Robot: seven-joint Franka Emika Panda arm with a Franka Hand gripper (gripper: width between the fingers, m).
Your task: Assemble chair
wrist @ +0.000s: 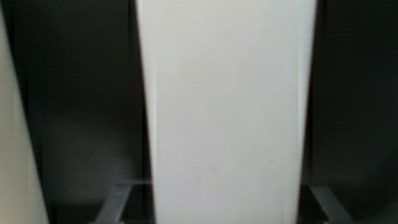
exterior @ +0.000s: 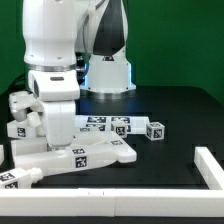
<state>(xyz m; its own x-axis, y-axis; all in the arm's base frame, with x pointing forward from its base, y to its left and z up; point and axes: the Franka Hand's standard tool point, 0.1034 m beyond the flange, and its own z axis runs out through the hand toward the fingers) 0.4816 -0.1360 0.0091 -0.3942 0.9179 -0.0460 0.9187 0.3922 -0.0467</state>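
Exterior view first, from its left. At the far left, two blocky white chair pieces (exterior: 20, 112), one with a black-and-white tag, sit one above the other, just beside the arm. Nearer the camera, a long tagged bar (exterior: 17, 177) lies on the black table (exterior: 170, 160), its end at the picture's left edge. The glossy white arm (exterior: 52, 45) comes down over this left group. Its gripper (exterior: 58, 133) reaches in among the pieces, with its tips hidden behind them.

Just right of the gripper and nearer the camera lies the flat slab (exterior: 88, 154), tag upward, next to the long bar. Behind the slab is a tagged row (exterior: 107, 124) of white surfaces; whether these are low blocks or a flat strip cannot be made out. Right of the row, apart from it, stands a small tagged cube (exterior: 155, 130). A raised white rail (exterior: 213, 166) runs along the table's right and near edges.

The wrist view shows a broad white bar (wrist: 222, 100) running lengthwise between the dark fingers (wrist: 118, 206). The fingers lie against its two long sides, so the jaws are partly spread and closed on this bar. Another white edge (wrist: 11, 130) shows beside it across a dark gap. I cannot tell which piece in the exterior view this bar is.
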